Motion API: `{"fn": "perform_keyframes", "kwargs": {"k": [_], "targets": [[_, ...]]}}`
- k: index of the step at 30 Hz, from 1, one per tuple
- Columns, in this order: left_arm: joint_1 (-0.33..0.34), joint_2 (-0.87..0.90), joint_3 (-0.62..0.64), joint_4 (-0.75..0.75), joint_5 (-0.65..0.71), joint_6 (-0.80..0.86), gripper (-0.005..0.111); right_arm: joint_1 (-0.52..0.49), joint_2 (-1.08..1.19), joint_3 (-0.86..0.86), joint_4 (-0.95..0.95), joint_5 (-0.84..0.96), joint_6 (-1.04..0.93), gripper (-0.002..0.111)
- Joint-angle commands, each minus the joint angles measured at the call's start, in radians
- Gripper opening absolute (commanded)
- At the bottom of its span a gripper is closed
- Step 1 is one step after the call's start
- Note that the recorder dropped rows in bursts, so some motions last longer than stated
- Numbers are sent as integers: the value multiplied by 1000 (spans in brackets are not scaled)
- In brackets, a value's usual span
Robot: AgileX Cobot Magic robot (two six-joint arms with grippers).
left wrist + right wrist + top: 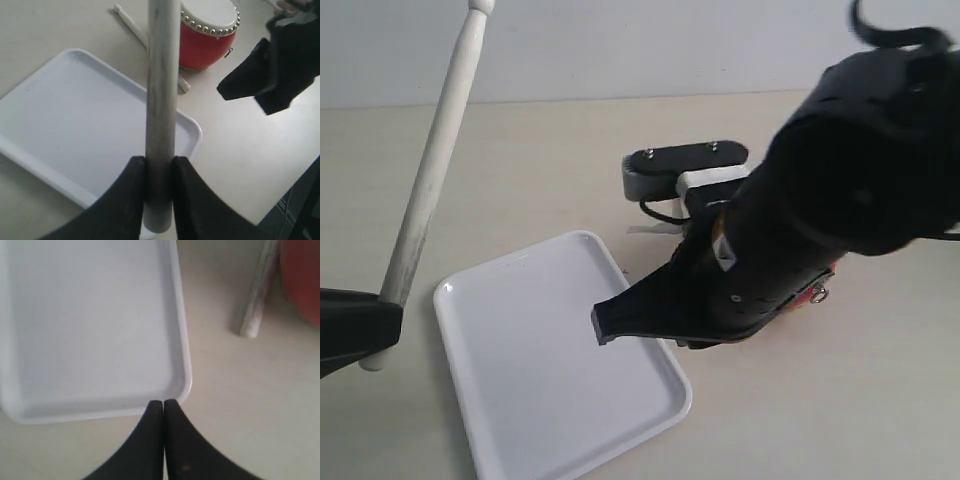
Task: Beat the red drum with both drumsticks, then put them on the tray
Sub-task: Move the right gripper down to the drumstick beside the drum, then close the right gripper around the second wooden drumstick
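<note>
**A:** Pale cream wood on the left: one drumstick (430, 170) stands steeply, its rounded top tipped toward the right. The left claw (160, 165) pinches it close to its lower end.

**B:** And the other one?

**A:** The second drumstick (257, 300) lies flat on the beige surface (840, 400), between the white tray (520, 400) and the red drum (207, 35). It is close against the drum's base, though I can't tell if it touches.

**B:** Where does the drum sit in the wide view?

**A:** Right of the tray and a little farther back, almost wholly hidden under the black right arm (840, 190). Only a sliver of red and the small metal ring (823, 294) show there. The left wrist view shows it upright, with a cream head ringed by brass studs.

**B:** What about the right claw?

**A:** The right claw (162, 407) is pressed together, tip against tip, with no stick in it. It hangs at the tray's right rim.

**B:** And the tray itself?

**A:** It lies flat in the near middle, turned at an angle.
</note>
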Motion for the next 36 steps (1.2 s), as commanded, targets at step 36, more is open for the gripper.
{"fn": "perform_keyframes", "kwargs": {"k": [36], "targets": [[3,-1,6,17,-7,19,0,-3,319,-78,-493,-8,428,36]]}}
